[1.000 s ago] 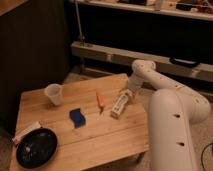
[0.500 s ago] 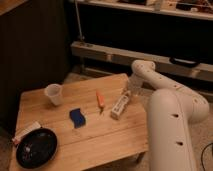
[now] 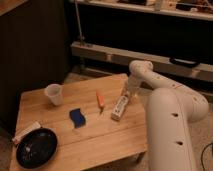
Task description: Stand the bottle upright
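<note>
A slim white bottle (image 3: 118,107) lies on its side on a pale wooden counter (image 3: 100,137), right of centre. It has a pale label with dark marks along its length. Its long axis runs from the middle of the counter back toward the far right corner. I cannot tell which end carries the cap.

The gripper (image 3: 126,94) is down at the bottle's far end, at the tip of a thick white arm (image 3: 150,77) that curves in from the right. It appears to meet the bottle there. Whether it is clamped on the bottle or only resting against it, I cannot tell.

Compared with half a second earlier, almost nothing differs: the bottle lies in the same spot at the same angle, and the arm holds the same bend.

Counted across the counter:
- one bottle
- one thin orange stick (image 3: 100,99) just left of it
- one blue sponge (image 3: 77,117) nearer the middle
- one white cup (image 3: 54,94) standing upright toward the far left
- one round black dish (image 3: 36,148) at the near left corner
- one flat white-and-red tube (image 3: 27,131) beside the dish at the left edge
</note>
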Available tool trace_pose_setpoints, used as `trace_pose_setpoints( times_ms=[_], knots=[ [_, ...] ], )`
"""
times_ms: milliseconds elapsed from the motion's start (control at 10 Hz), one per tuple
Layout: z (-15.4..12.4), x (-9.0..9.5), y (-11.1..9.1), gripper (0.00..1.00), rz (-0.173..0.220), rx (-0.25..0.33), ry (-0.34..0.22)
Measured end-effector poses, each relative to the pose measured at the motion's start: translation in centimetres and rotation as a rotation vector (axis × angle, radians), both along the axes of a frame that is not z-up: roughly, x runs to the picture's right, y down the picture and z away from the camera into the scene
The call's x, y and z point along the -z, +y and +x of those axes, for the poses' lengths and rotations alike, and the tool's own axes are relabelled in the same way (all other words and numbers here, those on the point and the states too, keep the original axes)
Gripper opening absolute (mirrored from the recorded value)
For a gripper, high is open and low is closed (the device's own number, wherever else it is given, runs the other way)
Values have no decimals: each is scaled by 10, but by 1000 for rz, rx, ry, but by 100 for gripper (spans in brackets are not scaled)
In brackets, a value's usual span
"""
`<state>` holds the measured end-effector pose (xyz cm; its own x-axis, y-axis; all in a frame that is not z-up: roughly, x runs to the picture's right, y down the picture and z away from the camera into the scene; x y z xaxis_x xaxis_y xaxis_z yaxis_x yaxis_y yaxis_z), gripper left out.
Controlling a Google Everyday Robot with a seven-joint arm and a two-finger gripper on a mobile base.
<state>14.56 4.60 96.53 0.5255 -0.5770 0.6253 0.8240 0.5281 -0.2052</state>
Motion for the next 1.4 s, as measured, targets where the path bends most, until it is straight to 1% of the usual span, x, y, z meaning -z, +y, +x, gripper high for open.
trace_pose_setpoints(
  times_ms=[500,900,1400],
  knots=[
    [-7,1,-4,49,11,23,-3],
    [-10,-3,1,49,3,45,3],
    [-10,-9,-3,49,21,69,21]
  ],
)
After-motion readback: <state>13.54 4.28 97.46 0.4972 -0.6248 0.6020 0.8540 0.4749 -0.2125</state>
